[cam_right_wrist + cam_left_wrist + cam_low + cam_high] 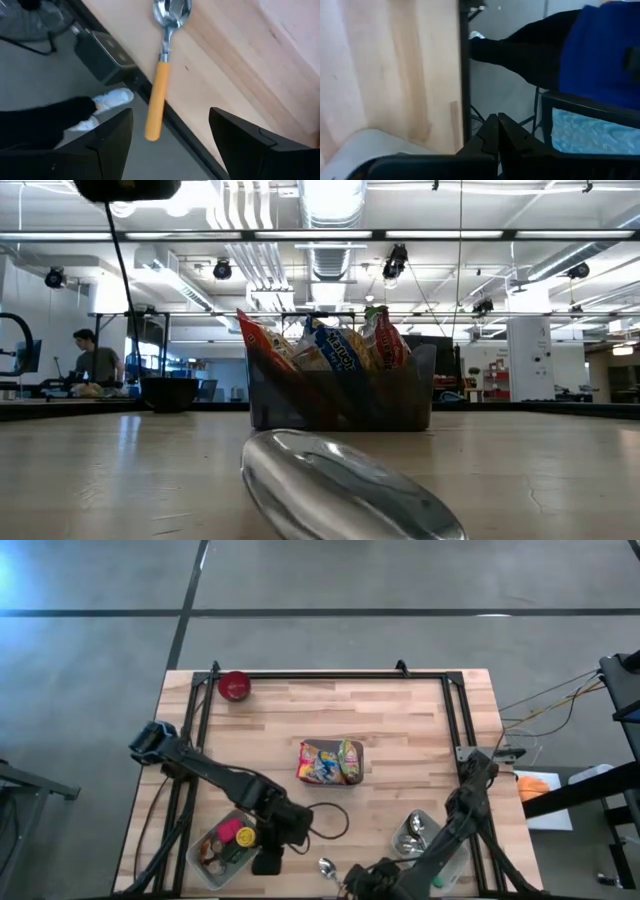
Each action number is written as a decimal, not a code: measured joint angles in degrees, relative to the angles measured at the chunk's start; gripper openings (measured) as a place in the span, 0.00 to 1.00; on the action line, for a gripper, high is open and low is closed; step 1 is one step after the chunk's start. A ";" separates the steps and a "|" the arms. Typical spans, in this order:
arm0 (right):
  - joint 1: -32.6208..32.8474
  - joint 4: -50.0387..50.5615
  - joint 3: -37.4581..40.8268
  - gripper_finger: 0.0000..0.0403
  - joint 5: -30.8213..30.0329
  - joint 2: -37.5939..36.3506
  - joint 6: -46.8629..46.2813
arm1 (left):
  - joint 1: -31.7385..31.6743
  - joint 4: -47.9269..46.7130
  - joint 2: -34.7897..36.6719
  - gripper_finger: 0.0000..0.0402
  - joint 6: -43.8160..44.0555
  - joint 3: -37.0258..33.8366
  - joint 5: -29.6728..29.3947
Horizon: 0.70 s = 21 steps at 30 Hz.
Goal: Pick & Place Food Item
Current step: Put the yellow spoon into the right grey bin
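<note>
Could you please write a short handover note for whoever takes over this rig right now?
Left gripper: jaws shut, empty, at the near table edge beside the food tray.
Right gripper: jaws open, empty, at the near edge by the orange-handled spoon, whose handle overhangs the table.
Snack bin: mid-table, packets inside.
Red bowl: far left corner.
Done: cannot tell.
Left: pick a food item and place it.

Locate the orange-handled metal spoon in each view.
High view: orange-handled metal spoon, bowl at the table's near edge, handle not visible.
Low view: bowl up close, bottom centre.
Left wrist view: not in it.
Right wrist view: handle overhanging the edge.
Shared landmark: dark snack bin.
</note>
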<state>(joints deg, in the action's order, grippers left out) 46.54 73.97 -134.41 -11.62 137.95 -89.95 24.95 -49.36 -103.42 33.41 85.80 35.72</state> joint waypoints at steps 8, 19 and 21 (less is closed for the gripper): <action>-1.55 -3.94 0.00 0.64 2.91 2.88 10.38 | 1.45 -0.26 6.94 0.00 0.30 0.00 -0.88; -3.06 -4.83 0.07 0.64 2.91 7.46 17.37 | 1.64 -0.70 16.25 0.00 3.60 0.02 -7.40; -3.19 -5.58 0.69 0.64 3.12 7.56 18.12 | 1.64 -0.82 17.37 0.00 4.14 0.02 -8.17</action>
<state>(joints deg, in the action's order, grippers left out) 43.35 68.38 -133.72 -8.50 145.51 -71.84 26.59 -50.19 -86.05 37.55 85.82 27.56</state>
